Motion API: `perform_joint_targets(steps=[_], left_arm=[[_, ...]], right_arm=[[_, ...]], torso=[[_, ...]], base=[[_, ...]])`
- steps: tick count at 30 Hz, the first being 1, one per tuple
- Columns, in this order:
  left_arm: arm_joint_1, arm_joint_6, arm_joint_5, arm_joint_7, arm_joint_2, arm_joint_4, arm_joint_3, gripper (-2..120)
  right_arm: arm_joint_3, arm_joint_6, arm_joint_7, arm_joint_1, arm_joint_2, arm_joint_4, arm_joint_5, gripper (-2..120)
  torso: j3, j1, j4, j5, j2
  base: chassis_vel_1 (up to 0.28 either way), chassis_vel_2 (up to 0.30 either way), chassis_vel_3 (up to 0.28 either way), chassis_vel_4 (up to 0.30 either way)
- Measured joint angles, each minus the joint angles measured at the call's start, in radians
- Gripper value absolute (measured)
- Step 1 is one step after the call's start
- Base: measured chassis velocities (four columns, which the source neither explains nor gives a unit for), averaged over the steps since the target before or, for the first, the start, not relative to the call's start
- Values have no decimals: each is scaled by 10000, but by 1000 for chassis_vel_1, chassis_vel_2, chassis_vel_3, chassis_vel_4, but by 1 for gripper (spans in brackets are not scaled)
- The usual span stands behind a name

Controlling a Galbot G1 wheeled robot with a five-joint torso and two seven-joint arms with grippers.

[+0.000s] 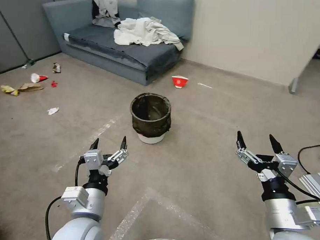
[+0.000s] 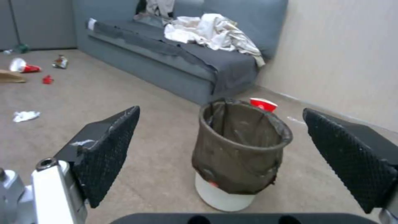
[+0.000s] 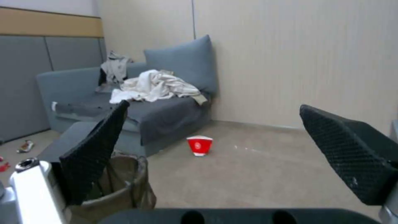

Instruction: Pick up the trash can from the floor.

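Trash can (image 1: 150, 118) standing upright on floor (image 1: 199, 191); left gripper (image 1: 108, 143), right gripper (image 1: 260, 141) hovering short, jaws spread wide, holding nothing. Risk: jaws pinching loose liner only, bin tipping.

Blue-grey sofa (image 1: 127, 52) against far wall, large cushion (image 1: 167, 11) propped upright at its back. Crumpled white cloth (image 1: 145, 32) heaped on seat, grey-white garment (image 1: 106, 8) draped over backrest. Red-and-white paper bowl (image 1: 179, 81) upright near sofa's front corner. Litter scattered well left of sofa: tipped red-and-white cup (image 1: 38, 77), brown paper scrap (image 1: 30, 87), yellow wrapper (image 1: 8, 90), small red bit (image 1: 54, 83), white crumpled tissue (image 1: 53, 111). Black cable (image 1: 311, 148) at right edge.
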Motion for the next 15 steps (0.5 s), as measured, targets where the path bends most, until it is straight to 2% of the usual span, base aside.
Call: perform_joint_targets(steps=[15], left_arm=[[16, -14, 70, -43, -21, -55, -31, 98]], right_arm=[[50, 314, -602, -49, 5, -149, 79, 100]], torso=[[0, 0, -3, 0, 0]], base=[[0, 0, 0, 0]])
